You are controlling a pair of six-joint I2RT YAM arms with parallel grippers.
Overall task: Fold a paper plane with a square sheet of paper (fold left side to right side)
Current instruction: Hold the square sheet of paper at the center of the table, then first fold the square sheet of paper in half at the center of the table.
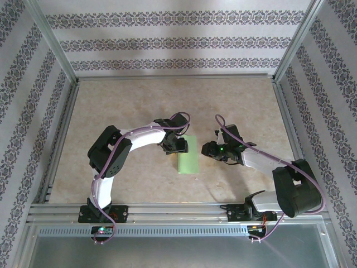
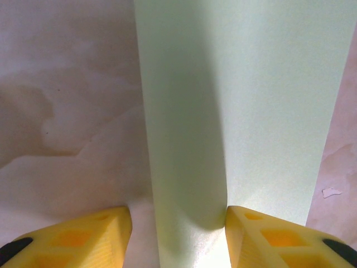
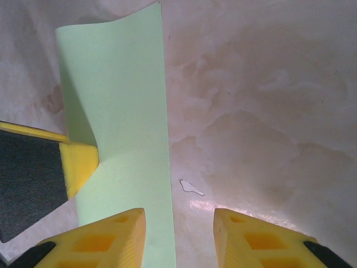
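Yellow plastic left fingers [image 2: 83, 237] stand partly apart, straddling a raised curl of the plain light green square sheet of paper [image 2: 251, 111]. The curl touches the inner face of one finger, while a strip of beige marbled worktop [image 2: 67, 111] shows between it and the other, so nothing is clamped. Beyond their tips the curl runs on. The right fingers [image 3: 95, 240] are parted too and empty, low over the worktop; the sheet passes beneath one of them, its straight edge just inside the gap, with bare worktop across the rest. A small white fleck [image 3: 191, 188] lies just past that gap, beside the sheet's edge. Farther out, one left finger meets the sheet's lifted side, which bows over the flat part
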